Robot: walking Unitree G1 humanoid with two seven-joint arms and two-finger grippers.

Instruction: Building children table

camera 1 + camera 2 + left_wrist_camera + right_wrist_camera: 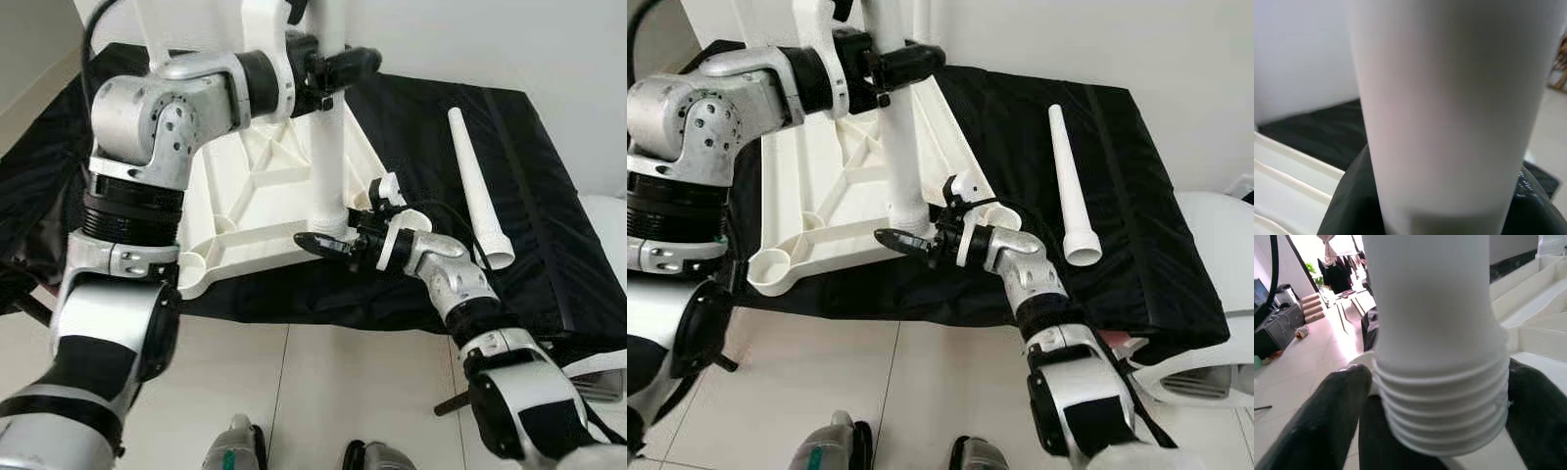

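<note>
On the black mat, only the left pincer clasps the upright table leg: left pincer high, right pincer low and open around it.

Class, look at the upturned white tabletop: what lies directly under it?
The white tabletop rests on a black cloth, which also carries a loose white leg. What the cloth covers is hidden. Only the left hand grips an upright leg.

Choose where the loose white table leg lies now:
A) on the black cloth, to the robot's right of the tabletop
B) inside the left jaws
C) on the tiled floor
A: the loose white leg rests flat on the black cloth, apart from the upturned tabletop.
</note>
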